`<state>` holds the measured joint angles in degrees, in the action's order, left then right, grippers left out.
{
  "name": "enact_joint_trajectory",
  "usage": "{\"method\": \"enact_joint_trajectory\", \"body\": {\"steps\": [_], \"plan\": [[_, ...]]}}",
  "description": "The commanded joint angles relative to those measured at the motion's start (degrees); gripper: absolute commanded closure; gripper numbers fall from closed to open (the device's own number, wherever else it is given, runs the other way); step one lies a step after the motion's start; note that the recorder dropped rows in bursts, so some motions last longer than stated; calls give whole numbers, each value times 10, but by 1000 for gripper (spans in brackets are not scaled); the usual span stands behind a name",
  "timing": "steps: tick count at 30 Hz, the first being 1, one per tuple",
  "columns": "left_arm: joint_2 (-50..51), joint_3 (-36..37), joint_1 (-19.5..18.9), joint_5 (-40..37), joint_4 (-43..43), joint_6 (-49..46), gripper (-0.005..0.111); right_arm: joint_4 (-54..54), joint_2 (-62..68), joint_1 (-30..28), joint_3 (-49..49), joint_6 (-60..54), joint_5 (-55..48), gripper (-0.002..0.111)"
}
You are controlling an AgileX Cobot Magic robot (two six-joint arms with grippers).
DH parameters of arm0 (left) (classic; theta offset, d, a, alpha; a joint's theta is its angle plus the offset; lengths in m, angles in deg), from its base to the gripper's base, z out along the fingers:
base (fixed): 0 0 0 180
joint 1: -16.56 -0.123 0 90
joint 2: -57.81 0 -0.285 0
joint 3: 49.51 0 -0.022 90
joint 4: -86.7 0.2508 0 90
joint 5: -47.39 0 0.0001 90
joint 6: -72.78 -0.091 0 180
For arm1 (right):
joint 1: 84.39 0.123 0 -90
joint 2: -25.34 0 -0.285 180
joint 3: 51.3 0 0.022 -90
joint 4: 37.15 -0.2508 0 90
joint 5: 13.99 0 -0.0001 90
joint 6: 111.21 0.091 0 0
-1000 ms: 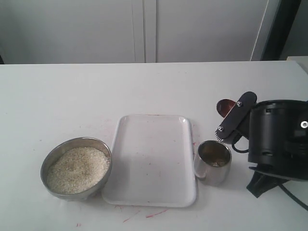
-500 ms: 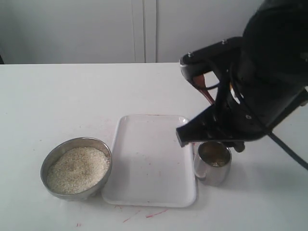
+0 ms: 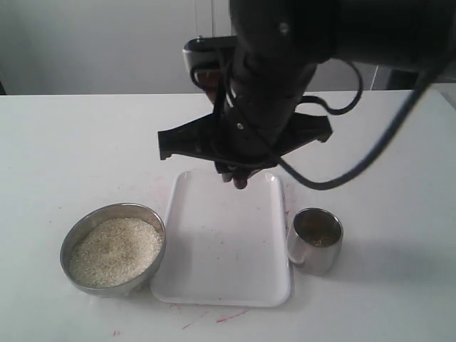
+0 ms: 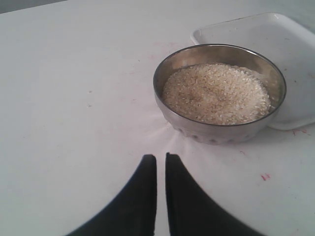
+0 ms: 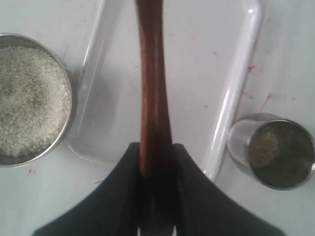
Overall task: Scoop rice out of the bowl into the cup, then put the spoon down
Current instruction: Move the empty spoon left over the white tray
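Observation:
My right gripper (image 5: pixel 155 147) is shut on the handle of the dark reddish-brown wooden spoon (image 5: pixel 151 73), which runs out over the white tray; its scoop is cut off by the frame's edge. In the exterior view the right arm (image 3: pixel 249 107) hangs above the tray's far part and hides most of the spoon. The steel bowl (image 3: pixel 153 222) full of rice (image 3: pixel 114 251) stands left of the tray. On the tray's right stands the steel cup (image 3: pixel 315 249), with a grainy layer inside it. My left gripper (image 4: pixel 161 158) is slightly open and empty, low over the table near the bowl (image 4: pixel 216 130).
The white rectangular tray (image 3: pixel 228 242) lies between bowl and cup, bare apart from a few pink specks. Pink marks dot the white table (image 3: pixel 85 142) in front of the tray. A pale cabinet wall stands behind the table.
The right arm has swung up from the table right of the cup and leftward across it, carrying the spoon, and now hangs over the tray. Bowl, cup and tray have not moved.

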<state>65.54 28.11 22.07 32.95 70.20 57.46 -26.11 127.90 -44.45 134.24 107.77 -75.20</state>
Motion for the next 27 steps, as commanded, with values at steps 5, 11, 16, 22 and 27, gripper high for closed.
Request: {"method": "enact_joint_trajectory", "body": {"steps": [5, 11, 16, 22, 27], "plan": [[1, -4, 4, -1, -6, 1, 92, -39, 85, 0, 11, 8, 47, 108], [1, -4, 4, -1, -6, 1, 92, -36, 125, 0, 11, 39, 53, 108], [1, -4, 4, -1, -6, 1, 92, -47, 162, 0, 11, 81, 16, 108], [1, -4, 4, -1, -6, 1, 92, -65, 197, 0, 11, 82, -9, 108], [1, -4, 4, -1, -6, 1, 92, -63, 217, 0, 11, 89, -7, 108]]}}
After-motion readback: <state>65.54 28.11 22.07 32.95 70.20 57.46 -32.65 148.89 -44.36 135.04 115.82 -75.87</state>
